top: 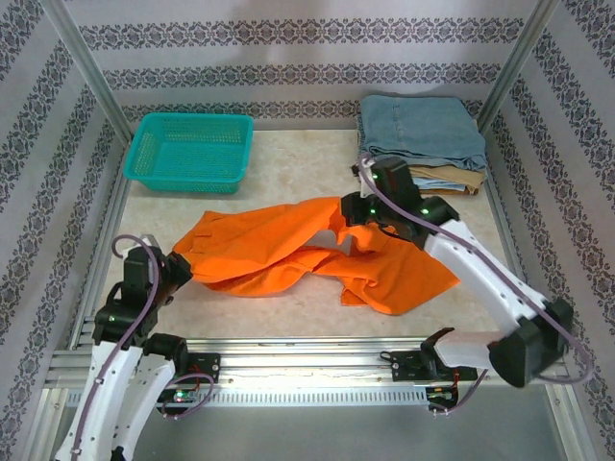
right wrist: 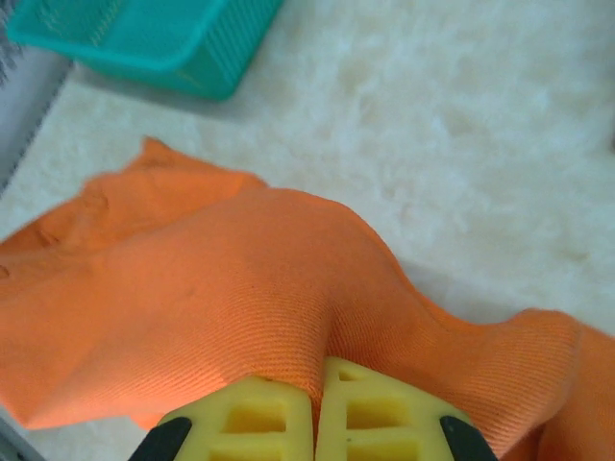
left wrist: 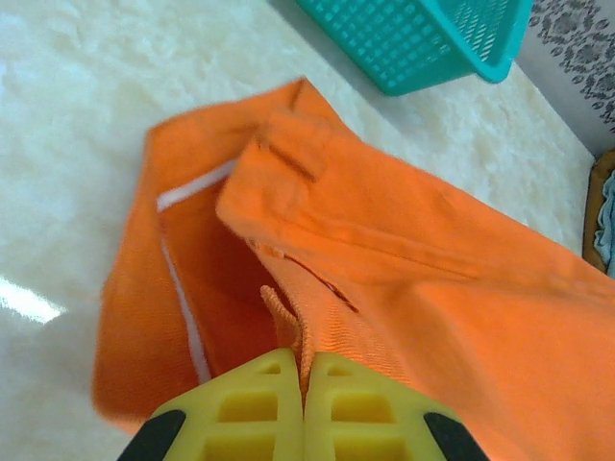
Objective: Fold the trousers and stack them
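Left end effector [left wrist: 304, 370] and right end effector [right wrist: 314, 392] pinch trousers [top: 279, 252] stretched between them

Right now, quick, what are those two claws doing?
Left gripper: shut on the trousers.
Right gripper: shut on the trousers too.

Tan pair [top: 456, 179] mostly under denim pair [top: 420, 130], trousers [left wrist: 432, 259] and basket [left wrist: 413, 38] edge-cropped

One pair of orange trousers [top: 288, 252], one teal basket [top: 183, 180] upper left, one stack of folded denim, light blue and tan pairs [top: 452, 180]
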You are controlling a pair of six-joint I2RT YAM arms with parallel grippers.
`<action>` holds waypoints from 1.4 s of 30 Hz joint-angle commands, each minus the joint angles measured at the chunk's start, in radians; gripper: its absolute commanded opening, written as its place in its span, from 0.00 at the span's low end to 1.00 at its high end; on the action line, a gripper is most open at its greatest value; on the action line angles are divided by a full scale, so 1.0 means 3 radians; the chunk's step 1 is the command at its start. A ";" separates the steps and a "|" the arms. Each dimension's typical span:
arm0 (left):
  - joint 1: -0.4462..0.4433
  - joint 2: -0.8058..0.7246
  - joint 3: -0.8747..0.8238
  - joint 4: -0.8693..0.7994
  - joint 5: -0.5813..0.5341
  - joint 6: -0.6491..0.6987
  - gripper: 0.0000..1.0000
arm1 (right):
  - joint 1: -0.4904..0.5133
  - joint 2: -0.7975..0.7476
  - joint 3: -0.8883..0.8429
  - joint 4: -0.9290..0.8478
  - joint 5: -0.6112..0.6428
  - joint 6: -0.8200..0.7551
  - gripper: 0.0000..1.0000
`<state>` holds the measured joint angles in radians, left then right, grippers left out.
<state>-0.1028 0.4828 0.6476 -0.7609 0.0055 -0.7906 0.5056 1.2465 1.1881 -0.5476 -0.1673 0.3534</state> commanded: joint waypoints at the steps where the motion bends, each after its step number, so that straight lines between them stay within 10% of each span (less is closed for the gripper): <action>1: 0.0041 0.0085 0.0316 0.0155 -0.0141 0.0122 0.00 | -0.0113 -0.0232 -0.0059 0.0105 0.0350 0.0039 0.00; 4: 0.0043 0.0084 0.0398 0.0105 -0.0175 0.0163 0.47 | -0.0167 -0.0244 -0.0016 0.0104 0.0261 0.0045 0.00; 8: 0.0043 -0.0134 0.0368 -0.0020 -0.0284 0.0158 0.61 | -0.0029 -0.0306 -0.0063 0.0124 -0.0076 0.0098 0.00; 18: 0.0044 0.0238 0.0279 0.0409 0.0047 0.0198 0.70 | 0.0255 -0.0597 -0.0400 0.0095 0.0031 0.0116 0.00; 27: -0.0089 0.2012 0.0544 0.1316 0.0239 0.0386 0.80 | 0.0268 -0.0534 -0.0597 0.0107 0.0027 0.0130 0.00; 34: -0.0164 0.3124 0.0806 0.1903 0.0552 0.0460 0.69 | 0.0212 -0.0494 -0.0858 0.0207 -0.0022 0.0178 0.00; 42: -0.0167 0.3834 0.1100 0.1797 0.0156 0.0676 0.74 | 0.0191 -0.0371 -0.0958 0.0276 -0.0127 0.0205 0.00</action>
<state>-0.1448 1.5970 0.9455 -0.2523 0.0910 -0.6422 0.5713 1.1290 0.9237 -0.4873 -0.1829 0.3985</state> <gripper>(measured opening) 0.742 0.054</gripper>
